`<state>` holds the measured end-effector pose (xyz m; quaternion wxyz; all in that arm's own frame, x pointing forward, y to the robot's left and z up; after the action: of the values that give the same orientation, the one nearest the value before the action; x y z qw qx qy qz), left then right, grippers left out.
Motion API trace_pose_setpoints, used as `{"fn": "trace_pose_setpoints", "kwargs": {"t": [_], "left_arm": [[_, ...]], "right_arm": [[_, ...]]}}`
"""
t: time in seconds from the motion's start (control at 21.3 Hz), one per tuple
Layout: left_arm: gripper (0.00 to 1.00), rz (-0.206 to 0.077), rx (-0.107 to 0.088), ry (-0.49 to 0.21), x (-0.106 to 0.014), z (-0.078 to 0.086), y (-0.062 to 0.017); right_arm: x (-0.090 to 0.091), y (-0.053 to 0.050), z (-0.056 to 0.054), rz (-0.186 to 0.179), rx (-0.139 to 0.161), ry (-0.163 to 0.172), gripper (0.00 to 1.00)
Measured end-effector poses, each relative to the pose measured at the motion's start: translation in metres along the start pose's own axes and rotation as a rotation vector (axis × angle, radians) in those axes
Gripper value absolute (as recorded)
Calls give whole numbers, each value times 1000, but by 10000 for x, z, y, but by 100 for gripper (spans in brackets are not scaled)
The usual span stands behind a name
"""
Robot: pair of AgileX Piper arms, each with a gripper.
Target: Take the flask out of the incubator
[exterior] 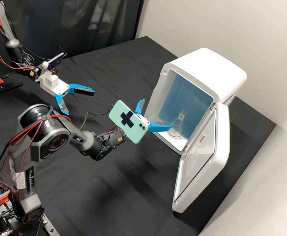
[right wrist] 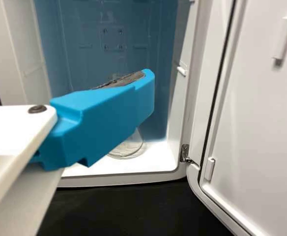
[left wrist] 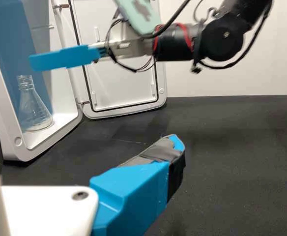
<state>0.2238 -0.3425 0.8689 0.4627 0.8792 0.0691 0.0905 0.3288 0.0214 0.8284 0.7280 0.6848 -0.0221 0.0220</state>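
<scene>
A clear glass flask stands upright on the floor of the white incubator, whose door hangs wide open. My right gripper is open at the incubator's mouth, just short of the flask and touching nothing. In the right wrist view one of its blue fingers hides most of the flask, of which the base shows. My left gripper hovers open and empty over the bench, well back from the incubator. From there the flask is seen inside the incubator.
The open door stands on the near side of the incubator's mouth. A mint-green phone sits on the right arm's wrist. Black cloth covers the bench, with a white wall close behind the incubator.
</scene>
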Motion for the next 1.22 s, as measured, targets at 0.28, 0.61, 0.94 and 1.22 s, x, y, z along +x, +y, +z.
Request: {"fn": "trace_pose_setpoints", "kwargs": {"t": [0.28,0.61,0.94,1.22], "left_arm": [[100,2,0,-1,0,1,2],[100,1,-2,-1,2,-1,-5],[100,-3,-5,-1,8,-5,-22],[100,-5,-6,-1,3,-4,-28]], "right_arm": [[301,-158,-175,-37,-58,4,100],[546,-281,-239,-32,-67,-52,100],[625,-380,-98,-51,-74,-120,100],[591,-259,149,-34,-79,-189,100]]}}
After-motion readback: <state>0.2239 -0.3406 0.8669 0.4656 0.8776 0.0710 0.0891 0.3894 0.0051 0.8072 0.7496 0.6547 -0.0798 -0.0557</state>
